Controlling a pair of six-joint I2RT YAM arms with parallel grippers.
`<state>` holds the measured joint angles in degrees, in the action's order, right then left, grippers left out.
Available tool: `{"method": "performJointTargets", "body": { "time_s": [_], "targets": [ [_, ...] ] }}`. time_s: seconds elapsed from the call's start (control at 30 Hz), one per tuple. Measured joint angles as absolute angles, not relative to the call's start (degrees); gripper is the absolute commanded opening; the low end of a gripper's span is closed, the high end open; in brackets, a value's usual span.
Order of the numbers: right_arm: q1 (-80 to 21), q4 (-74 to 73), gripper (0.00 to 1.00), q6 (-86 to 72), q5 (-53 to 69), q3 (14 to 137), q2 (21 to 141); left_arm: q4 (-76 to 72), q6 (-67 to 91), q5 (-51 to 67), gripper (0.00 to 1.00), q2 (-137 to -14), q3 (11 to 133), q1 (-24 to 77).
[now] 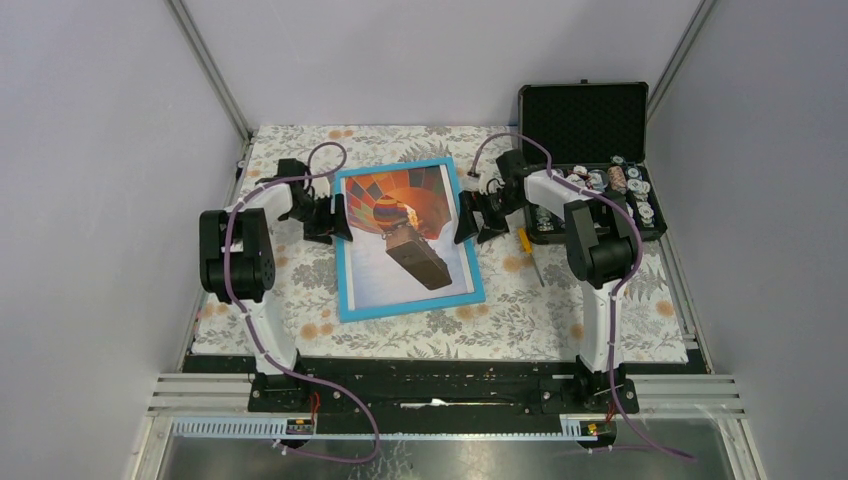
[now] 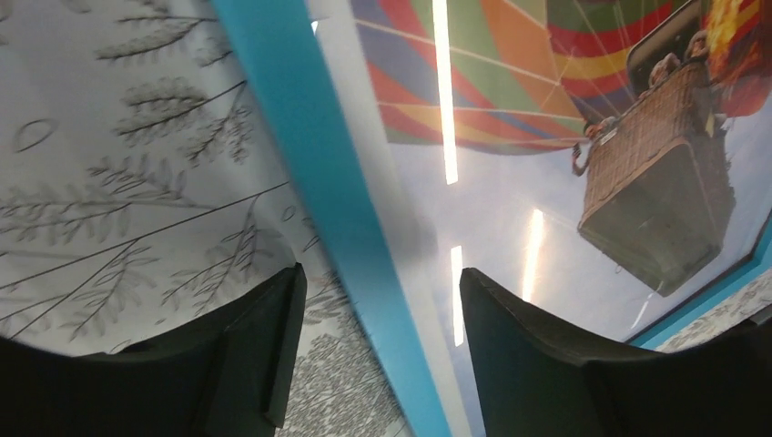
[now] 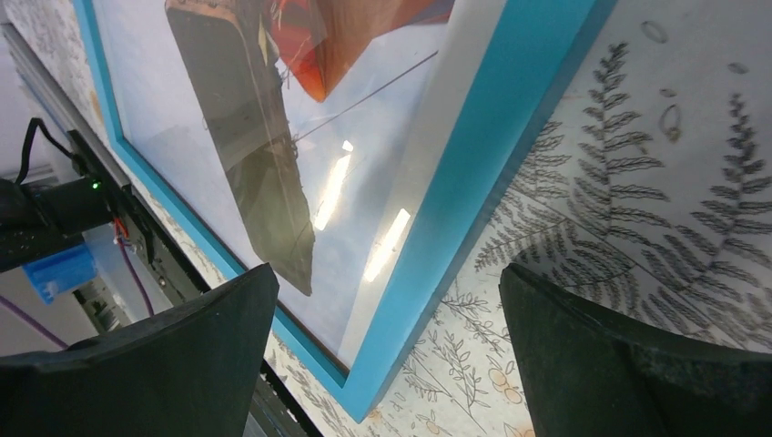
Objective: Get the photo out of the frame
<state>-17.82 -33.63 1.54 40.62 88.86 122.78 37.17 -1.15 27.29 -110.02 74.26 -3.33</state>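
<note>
one frame [image 1: 413, 308] holding one photo [image 1: 400, 262]; left pincer [image 1: 338, 218], right pincer [image 1: 468, 218] flank it.

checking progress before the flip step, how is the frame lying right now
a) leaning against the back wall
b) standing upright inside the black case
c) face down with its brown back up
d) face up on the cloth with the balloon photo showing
d: the frame lies flat on the floral cloth, its blue border and the balloon photo facing up in the top view and both wrist views.
</note>
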Motion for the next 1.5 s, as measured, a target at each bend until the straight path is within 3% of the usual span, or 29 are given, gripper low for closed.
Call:
{"method": "performJointTargets", "body": {
  "time_s": [0.37,0.47,0.67,0.73,0.8,0.97,1.13,1.23,1.37,1.5],
  "targets": [
    [-17.3,-32.2,0.96,1.8,44.5,79.4,118.0,32.3,-1.1,25.9,0.41,-111.4,74.1,2.0],
    [-17.2,-32.6,0.96,1.8,44.2,76.2,115.9,30.6,-1.0,25.8,0.39,-111.7,74.1,2.5],
    [-17.6,-33.1,0.96,1.8,43.1,73.4,113.8,25.0,1.5,25.1,0.42,-109.3,69.7,3.0],
    [-17.8,-33.5,0.96,1.8,41.6,73.4,113.4,23.2,2.1,24.1,0.5,-107.4,67.0,3.4],
    [-18.0,-34.1,0.97,1.7,39.4,73.5,112.8,22.7,2.3,22.8,0.65,-105.1,64.5,3.8],
    [-17.7,-34.7,0.97,0.5,35.7,73.5,111.4,24.5,-1.5,19.1,0.75,-97.8,61.3,5.6],
    [-15.9,-35.8,0.97,-1.0,35.5,73.5,107.5,25.3,-11.3,18.3,0.76,-84.8,60.2,13.8],
    [-14.2,-37.1,0.96,-1.0,35.7,73.8,105.2,25.2,-18.1,17.7,0.74,-79.1,59.0,25.9],
    [-12.2,-39.2,0.96,-0.5,36.1,74.2,103.4,26.6,-23.5,16.4,0.73,-79.2,57.1,40.2],
    [-11.1,-39.8,0.96,0.1,36.1,74.2,102.8,29.0,-25.8,14.4,0.71,-82.7,56.1,47.7]
  ]
}}
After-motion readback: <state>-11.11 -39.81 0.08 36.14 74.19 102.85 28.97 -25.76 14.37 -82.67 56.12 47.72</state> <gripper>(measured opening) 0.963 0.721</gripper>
